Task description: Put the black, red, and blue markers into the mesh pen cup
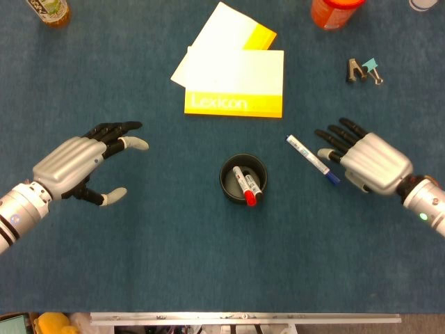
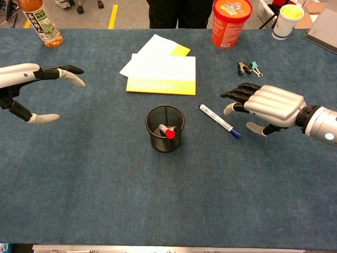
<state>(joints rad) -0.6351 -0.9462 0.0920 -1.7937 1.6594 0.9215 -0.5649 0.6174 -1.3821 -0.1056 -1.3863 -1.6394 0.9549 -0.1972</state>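
Blue felt-covered table (image 1: 139, 264) fills both views. On it, toward the far side, two stacked white notepads with yellow edges (image 1: 233, 73), the upper one marked "Lexicon".

Left hand (image 1: 76, 163), silver-backed with black fingers, hovers over the left part of the table, fingers spread, thumb apart, holding nothing. Right hand (image 1: 365, 156), same build, sits at the right, palm down, fingers spread and pointing toward the table's centre, also holding nothing.

Red cylindrical canister with an orange-topped lid (image 2: 231, 21) stands at the far edge, right of centre. A bottle with an orange cap and green label (image 2: 42, 23) stands at the far left corner. A yellow-lidded cup (image 2: 289, 21) stands at the far right.

Black mesh pen cup (image 1: 243, 177) stands upright near the table's centre. Inside it lean two markers: one red-capped (image 1: 249, 197), one black-capped marker (image 1: 241, 182) beside it.

White-barrelled marker with a blue cap (image 1: 313, 159) lies flat on the felt between cup and right hand, just beside the fingertips, apart from the cup, blue end nearer the hand.

Small cluster of binder clips (image 1: 365, 70), one teal, lies far right.
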